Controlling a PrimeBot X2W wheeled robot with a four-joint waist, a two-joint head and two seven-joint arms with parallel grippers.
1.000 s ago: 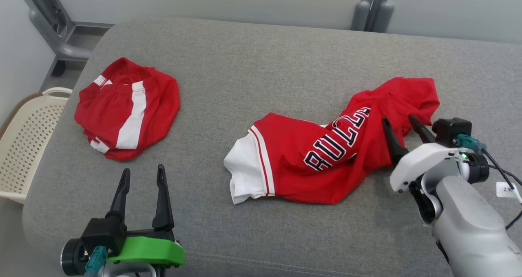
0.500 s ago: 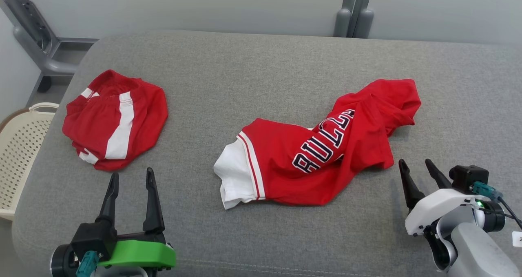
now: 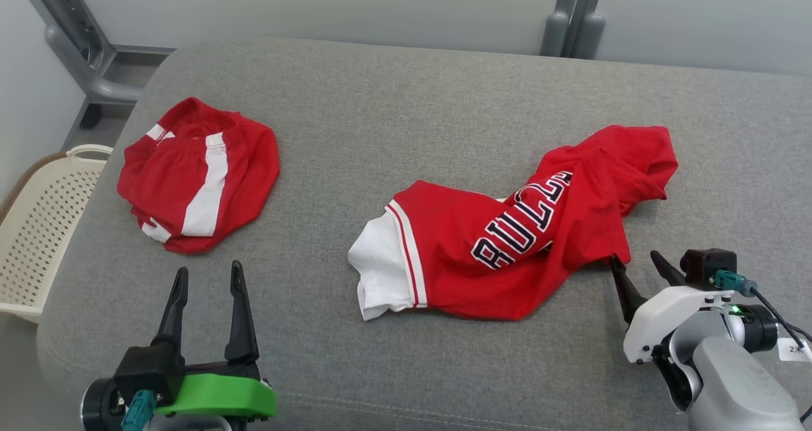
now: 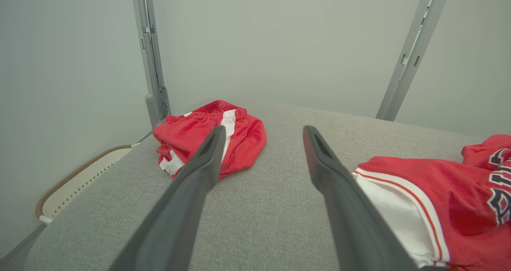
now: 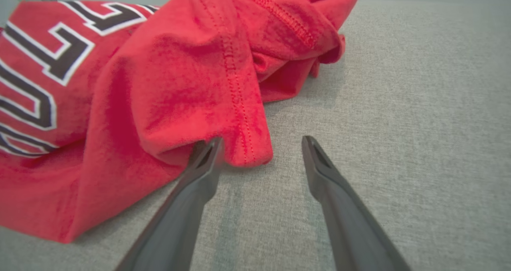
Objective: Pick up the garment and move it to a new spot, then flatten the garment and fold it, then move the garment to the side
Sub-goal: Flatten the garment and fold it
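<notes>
The left gripper (image 3: 209, 269) hovered over the near edge of a grey cushion (image 3: 406, 101), its two dark fingers spread wide with nothing between them. The right gripper (image 3: 634, 258) sat low over the same near edge, also wide open and empty. Its left fingertip was at the hem of a crumpled red jersey (image 3: 507, 247), touching it or just short of it; I could not tell which. Its other fingertip stood over bare cushion.

The jersey lay just ahead and to the left of the right gripper, stretching away in a rumpled diagonal. It had dark lettering across its middle and a white panel at the end nearer the left gripper.

Ahead of the left gripper, and apart from it, a second red garment (image 3: 196, 177) with white stripes lay bunched in a heap. Farther to that gripper's left, beside the cushion's edge, stood a cream perforated basket (image 3: 38, 228). Beyond the cushion, grey metal posts (image 3: 571, 25) rose against a pale wall.
</notes>
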